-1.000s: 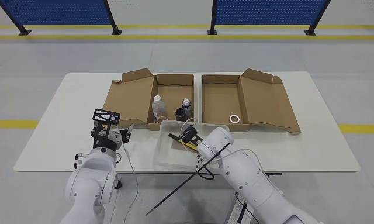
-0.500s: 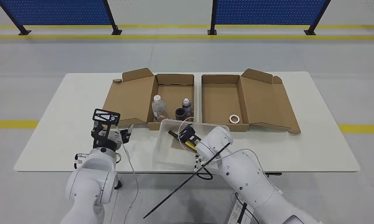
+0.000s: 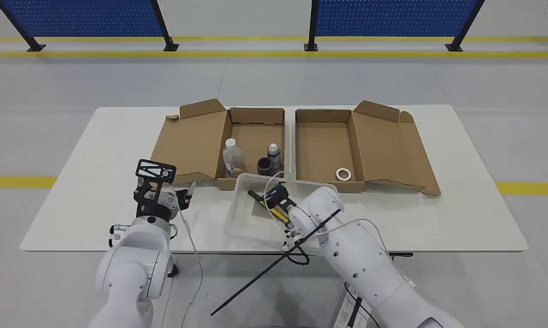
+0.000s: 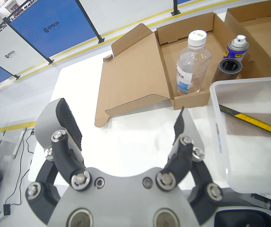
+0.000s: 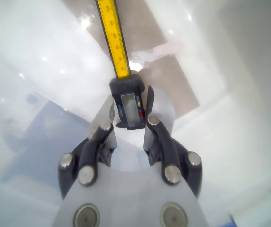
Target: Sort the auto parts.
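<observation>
one caliper (image 5: 109, 24) clamped in the right gripper (image 5: 131, 104); left gripper (image 4: 122, 112) wide open, empty.

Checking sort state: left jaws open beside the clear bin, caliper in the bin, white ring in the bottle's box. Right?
No: the white ring lies alone in the other cardboard box, beside the one holding the bottle, per the top view. Left gripper jaws open, caliper in the clear bin: correct.
</observation>
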